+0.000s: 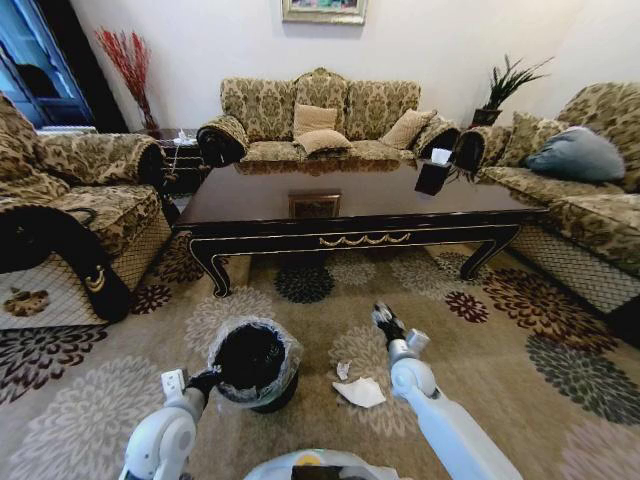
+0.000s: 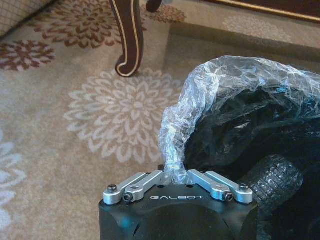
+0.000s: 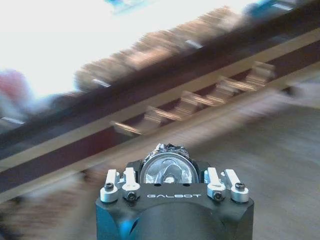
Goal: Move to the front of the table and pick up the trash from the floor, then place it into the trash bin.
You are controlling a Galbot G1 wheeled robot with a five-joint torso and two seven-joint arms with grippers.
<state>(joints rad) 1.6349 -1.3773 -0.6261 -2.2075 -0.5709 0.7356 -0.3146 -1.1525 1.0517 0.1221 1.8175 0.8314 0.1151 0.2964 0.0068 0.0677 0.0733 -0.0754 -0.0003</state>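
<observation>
Left wrist view: "GALBOT" lettering beside the trash bin (image 2: 250, 125).

We see even, soft indoor lighting in the head view, with barrel distortion bending the edges. Glare sheens the table (image 1: 340, 195). The left wrist view is sharp; the right wrist view is motion-blurred, its upper area overexposed.

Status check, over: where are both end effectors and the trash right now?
Left end effector shut on trash bin liner. Right end effector raised over carpet beyond trash, which lies beside the bin. Nothing in the way.
</observation>
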